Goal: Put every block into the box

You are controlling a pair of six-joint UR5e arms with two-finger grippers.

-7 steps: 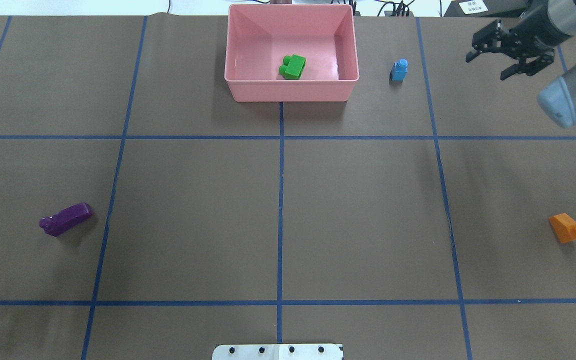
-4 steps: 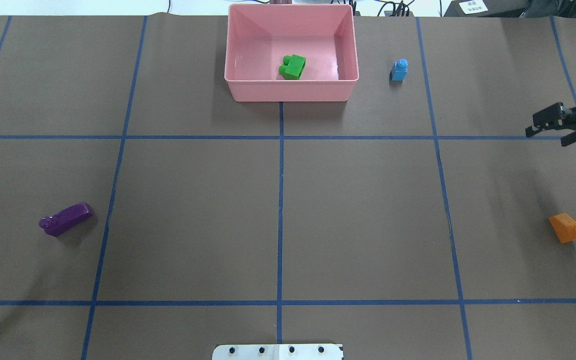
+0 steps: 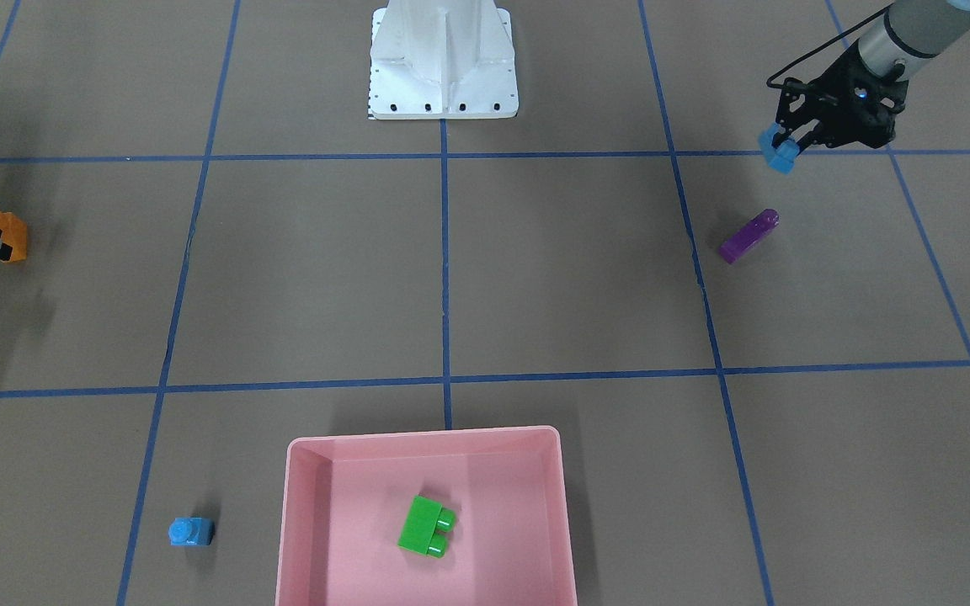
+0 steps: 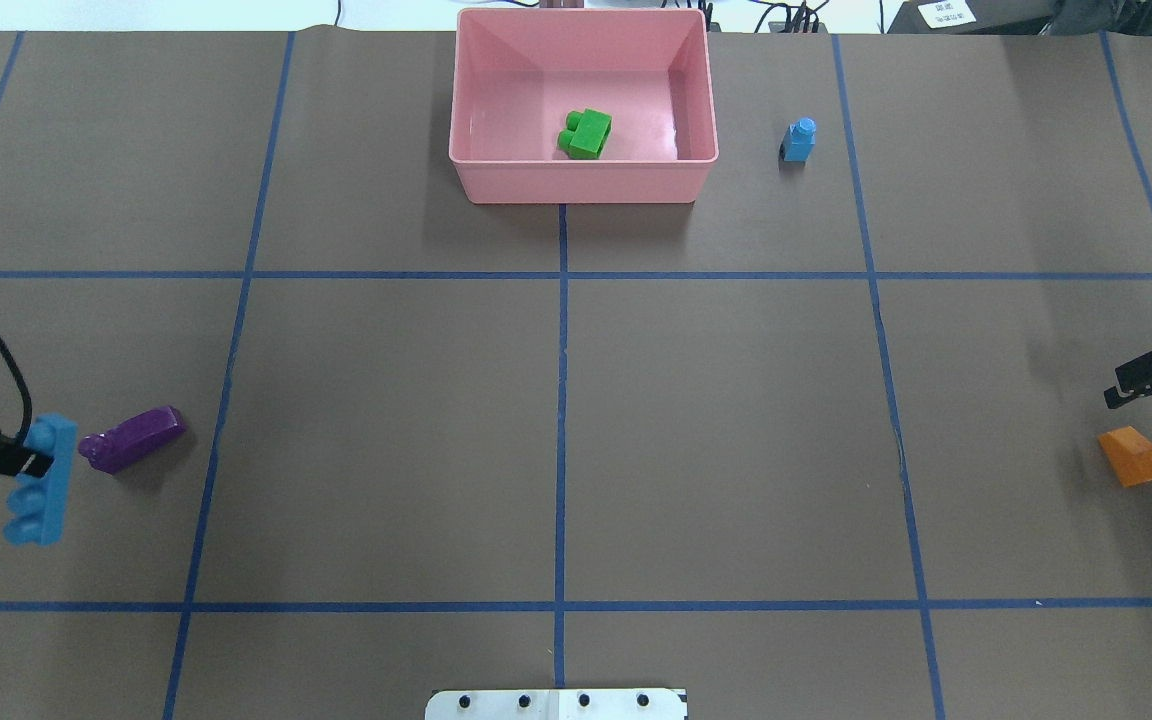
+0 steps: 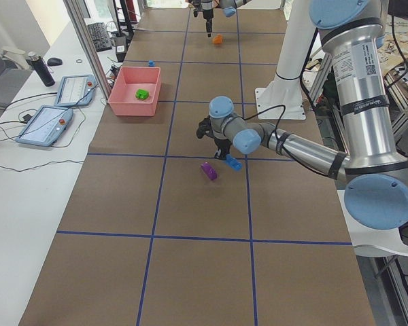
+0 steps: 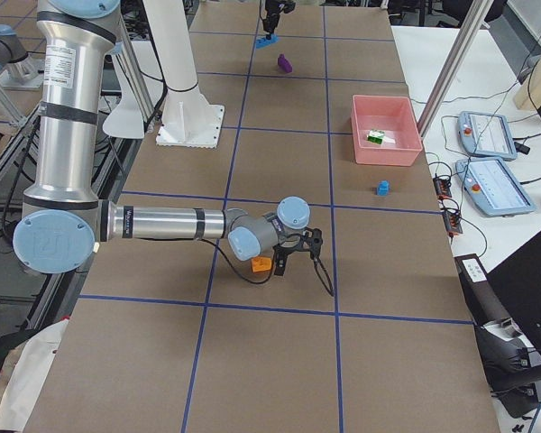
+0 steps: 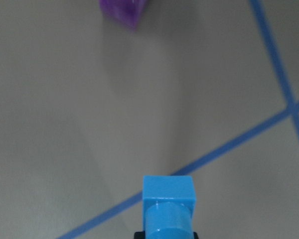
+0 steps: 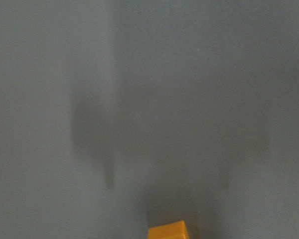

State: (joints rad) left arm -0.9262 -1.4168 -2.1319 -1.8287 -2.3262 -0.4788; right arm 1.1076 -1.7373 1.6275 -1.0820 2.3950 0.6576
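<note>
Only the green brick [image 4: 586, 134] lay in the box [image 4: 581, 185]. Our left gripper [image 4: 31, 462] grasped the long blue bar [image 4: 41, 490] well apart from it; our right gripper [image 4: 1151, 395] hung released. The orange brick [image 4: 1134, 457], purple bar [image 4: 133, 437] and blue cube [image 4: 800, 140] lay outside it.

two-stud brick [image 4: 586, 133] lies in the box [image 4: 581, 186]; single-stud cube [image 4: 799, 140] stands right of it.

I see a brown-papered table [image 4: 386, 420] gridded with blue tape [image 4: 561, 400], and beside it a white bench [image 5: 27, 190] carrying 2 tablet-like pendants [image 5: 44, 126], a keyboard [image 5: 98, 35] and a bottle [image 5: 41, 68].
</note>
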